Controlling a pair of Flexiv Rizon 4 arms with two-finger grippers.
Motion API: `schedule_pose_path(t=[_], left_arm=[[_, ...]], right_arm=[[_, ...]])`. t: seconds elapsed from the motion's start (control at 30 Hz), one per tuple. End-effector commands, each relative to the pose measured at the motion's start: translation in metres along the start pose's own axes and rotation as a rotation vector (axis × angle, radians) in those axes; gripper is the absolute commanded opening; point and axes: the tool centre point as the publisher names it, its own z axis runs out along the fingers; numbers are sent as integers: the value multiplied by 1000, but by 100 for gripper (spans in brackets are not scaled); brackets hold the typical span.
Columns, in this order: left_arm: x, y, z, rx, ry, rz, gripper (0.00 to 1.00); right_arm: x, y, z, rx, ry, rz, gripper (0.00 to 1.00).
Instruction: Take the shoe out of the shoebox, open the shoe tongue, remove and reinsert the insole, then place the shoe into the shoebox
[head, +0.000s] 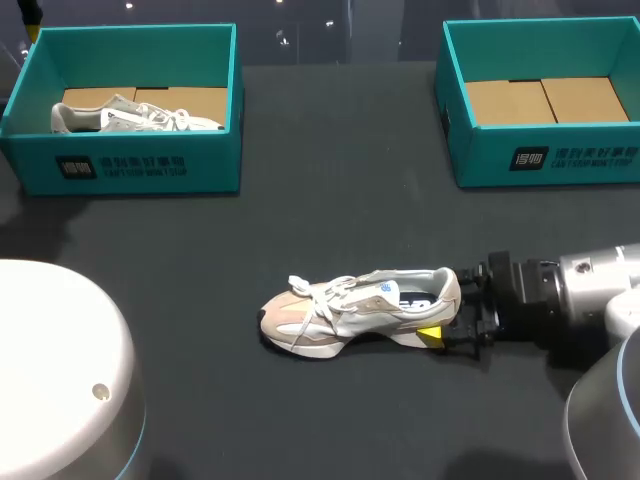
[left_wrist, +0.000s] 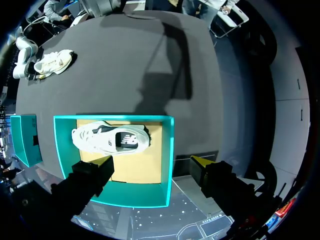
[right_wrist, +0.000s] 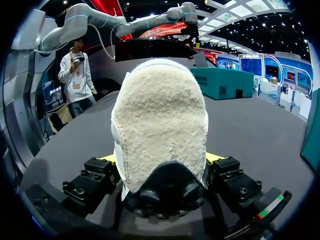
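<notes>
A beige and white shoe (head: 350, 310) lies on its sole in the middle of the dark table, toe to the left. My right gripper (head: 452, 315) comes in from the right at its heel. In the right wrist view the fuzzy heel (right_wrist: 160, 125) fills the space between the two yellow tips of the right gripper (right_wrist: 161, 160), which stand open close on either side. My left gripper (left_wrist: 151, 162) hangs open high over the left teal shoebox (left_wrist: 167, 160), nothing between its fingers. Far beyond that box lies the shoe (left_wrist: 52, 62).
A second pale shoe (head: 130, 118) lies in the left shoebox (head: 130, 165) at the back left. The right shoebox (head: 550, 155) at the back right holds only brown cardboard. Dark bare table surrounds the shoe.
</notes>
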Motion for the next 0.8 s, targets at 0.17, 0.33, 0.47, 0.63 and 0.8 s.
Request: schedule_pose_path(t=[0.17, 0.33, 0.47, 0.63, 0.8], left_arm=[[0, -1, 0, -2, 2, 1, 100], [0, -1, 0, -2, 2, 1, 100], [0, -1, 0, -2, 2, 1, 100], [0, -1, 0, -2, 2, 1, 100], [0, -1, 0, -2, 2, 1, 100]], right_arm=[[0, 1, 3, 10, 0, -5, 0], [0, 1, 2, 14, 0, -8, 0], [2, 2, 1, 6, 11, -6, 0], [2, 2, 1, 6, 11, -6, 0], [2, 2, 1, 6, 11, -6, 0]])
